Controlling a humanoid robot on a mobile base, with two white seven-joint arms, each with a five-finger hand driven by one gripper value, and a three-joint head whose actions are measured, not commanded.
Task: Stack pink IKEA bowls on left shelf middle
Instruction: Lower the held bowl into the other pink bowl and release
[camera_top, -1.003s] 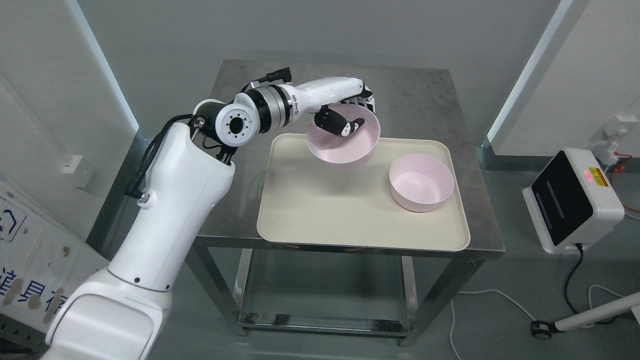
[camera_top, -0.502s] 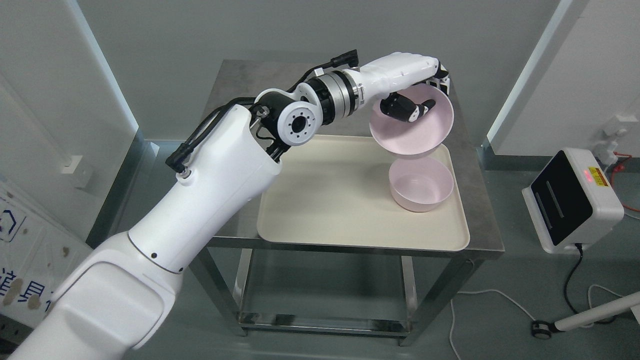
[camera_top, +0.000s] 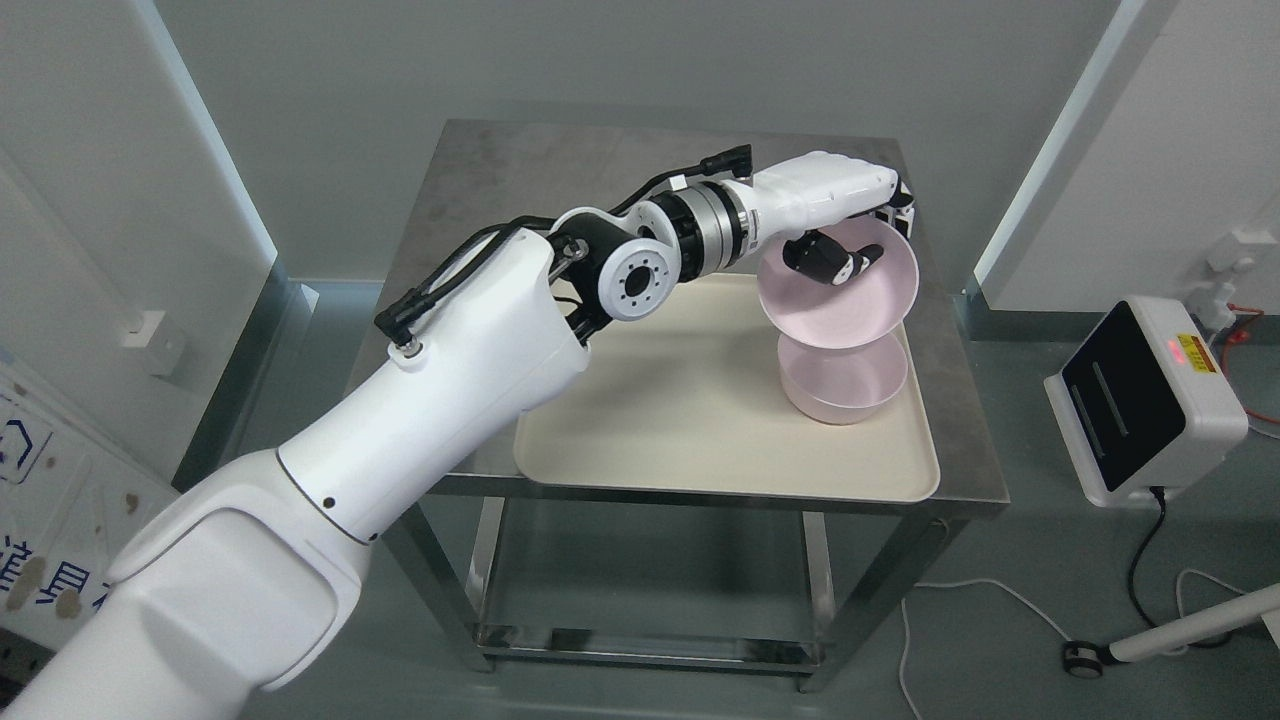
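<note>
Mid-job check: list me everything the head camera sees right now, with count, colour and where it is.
held bowl: 1, pink, tilted in the left hand, just above the other bowl
resting bowl: 1, pink, upright on the right part of the tray
tray: 1, cream, on the table top
table: 1, grey steel, centre, with a lower shelf
box device: 1, white with a black face and a red light, on the floor at the right
cable: 1, black, running down from the box device
left hand: 1, white and black, thumb inside the held bowl, other fingers behind its rim
right arm: not in view
</note>
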